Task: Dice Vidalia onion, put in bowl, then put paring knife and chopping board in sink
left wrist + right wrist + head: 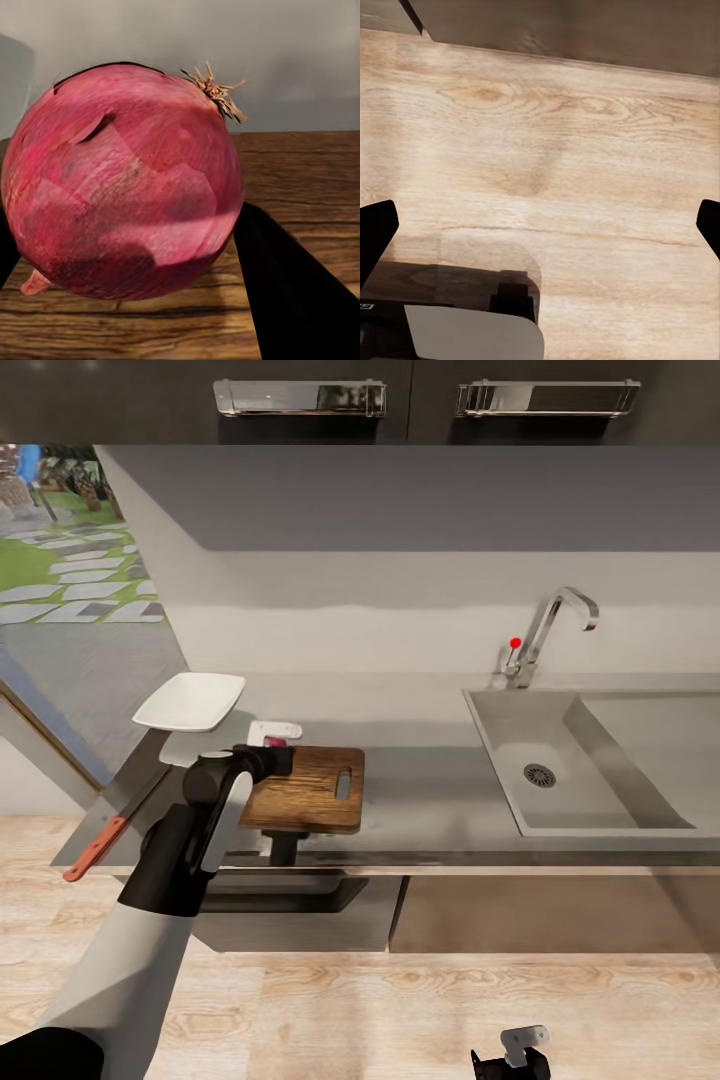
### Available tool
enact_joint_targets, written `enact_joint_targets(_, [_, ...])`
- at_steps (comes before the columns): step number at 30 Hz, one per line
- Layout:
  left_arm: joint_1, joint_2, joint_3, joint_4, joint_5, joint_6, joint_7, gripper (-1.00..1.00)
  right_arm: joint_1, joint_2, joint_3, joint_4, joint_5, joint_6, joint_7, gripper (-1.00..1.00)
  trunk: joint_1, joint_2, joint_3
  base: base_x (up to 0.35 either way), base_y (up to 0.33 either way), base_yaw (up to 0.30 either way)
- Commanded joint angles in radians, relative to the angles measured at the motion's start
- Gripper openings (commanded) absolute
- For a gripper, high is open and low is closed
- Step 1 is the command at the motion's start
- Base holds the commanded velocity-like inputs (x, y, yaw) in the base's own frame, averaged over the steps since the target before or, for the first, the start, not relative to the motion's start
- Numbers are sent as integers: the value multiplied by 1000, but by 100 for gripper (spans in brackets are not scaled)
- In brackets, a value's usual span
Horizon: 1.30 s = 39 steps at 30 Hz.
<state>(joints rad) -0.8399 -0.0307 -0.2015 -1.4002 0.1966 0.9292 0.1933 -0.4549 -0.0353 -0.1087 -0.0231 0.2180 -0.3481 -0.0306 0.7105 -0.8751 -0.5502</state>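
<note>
Countertop [440, 800]: long glossy grey slab with pale wood edge, dark cabinets below, grey backsplash behind, two steel handles on the upper cabinets [300, 398]. Light wood floor [555, 150] in front. Sink [500, 760] set into the right part of the countertop: steel basin, round drain, drainboard to the right, tap [545, 630] with red-tipped lever behind its left corner; basin holds nothing visible. Chopping board [315, 790]: brown, grained, slot hole at its right end, lying flat near the countertop's front edge, well left of the sink. Bowl [190, 701]: white, squarish, behind and left of the board, apart from it. Paring knife [100, 845]: red handle overhanging the countertop's left front corner, dark blade running back toward the bowl, apart from the board. Left arm reaches up from lower left, elbow bent, wrist over the board's left end, covering that end. Left gripper [127, 225]: fingers straddle the Vidalia onion [124, 180], red-skinned, dry tuft at one end, just over or on the board; contact not resolvable, one dark finger [292, 292] beside it. Right gripper [540, 225]: low over the floor, fingers spread wide, nothing between.
</note>
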Motion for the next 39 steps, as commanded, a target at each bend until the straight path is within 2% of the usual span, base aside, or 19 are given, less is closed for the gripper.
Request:
enact_joint_targets(1, [-1,0,-1,1,9,4,9,-100,-1,0,-8,1,11,-4,-3,100,0,-1,-1,0,0,0])
enact_joint_targets(39, [-1,-1,-1,49,9,3,9,-100,-1,-1,-8,1,11,-3,-3,100,0,-1,-1,0,0,0])
